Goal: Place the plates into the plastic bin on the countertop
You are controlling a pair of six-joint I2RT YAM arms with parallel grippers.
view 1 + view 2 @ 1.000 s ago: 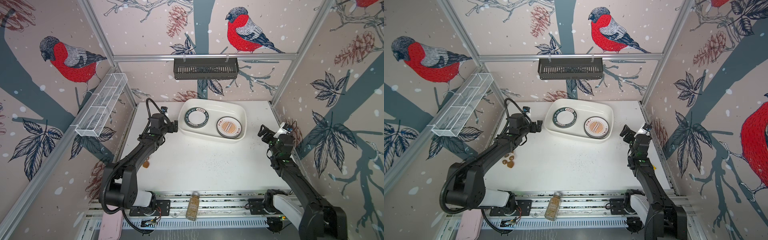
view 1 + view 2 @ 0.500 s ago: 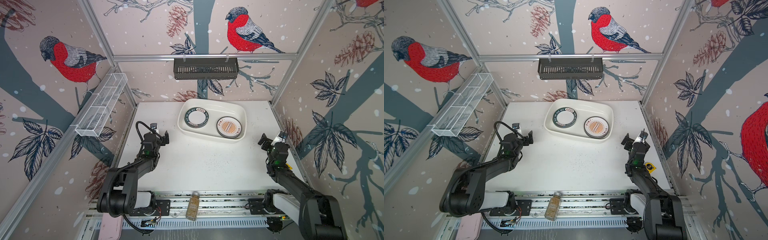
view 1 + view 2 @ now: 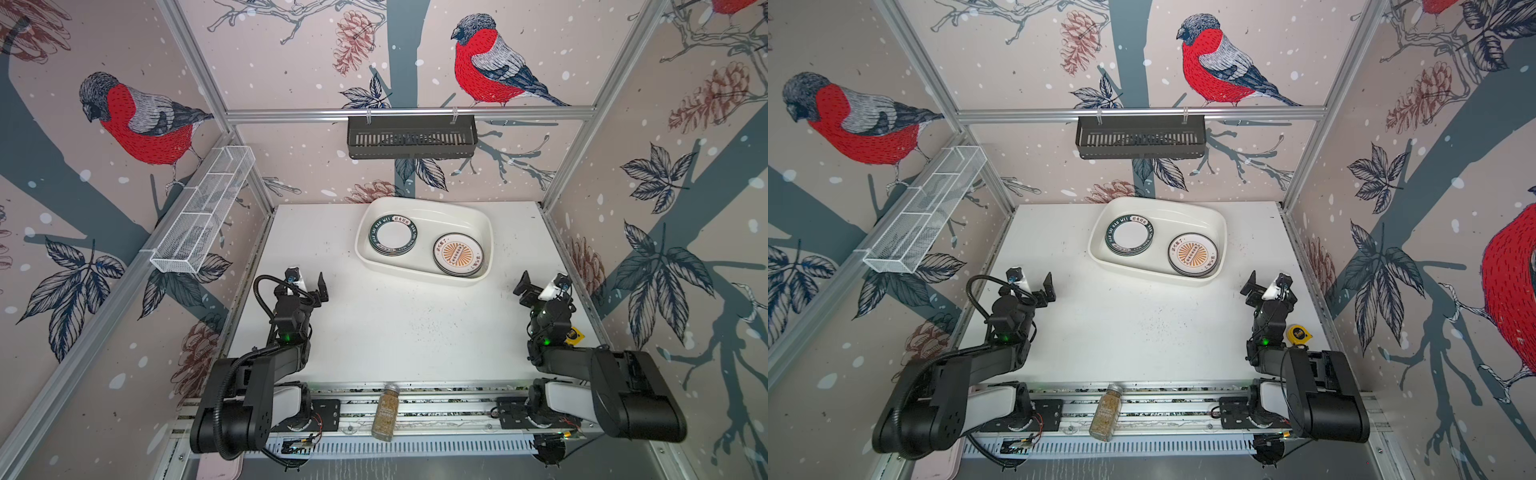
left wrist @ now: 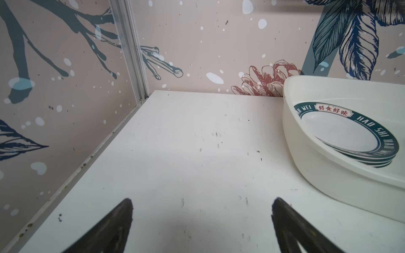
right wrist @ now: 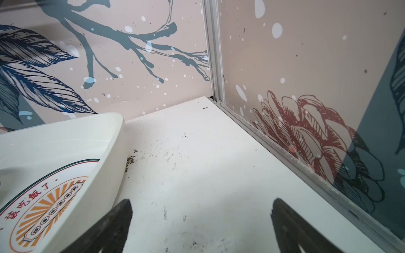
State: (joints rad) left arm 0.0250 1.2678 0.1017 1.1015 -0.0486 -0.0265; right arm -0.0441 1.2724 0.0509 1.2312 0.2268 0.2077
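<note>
The white plastic bin (image 3: 424, 204) (image 3: 1163, 203) stands at the back of the countertop (image 3: 395, 324). Inside it, a stack of green-rimmed plates (image 3: 390, 235) (image 3: 1128, 235) lies at its left end and a stack of orange sunburst plates (image 3: 458, 254) (image 3: 1192, 254) at its right end. My left gripper (image 3: 307, 286) (image 4: 202, 203) hovers open and empty over bare countertop, short of the bin's (image 4: 291, 131) left end. My right gripper (image 3: 540, 286) (image 5: 201, 204) is open and empty, off the bin's (image 5: 105, 153) right end, near the side wall.
A spice jar (image 3: 385, 411) lies on the front rail between the arm bases. A yellow tape measure (image 3: 1298, 333) sits by the right arm. A black slotted basket (image 3: 411, 135) hangs on the back wall and a white wire rack (image 3: 199, 212) on the left wall.
Both arms have drawn back from beside the bin toward the front of the table and folded low. Both grippers stayed open and empty.
</note>
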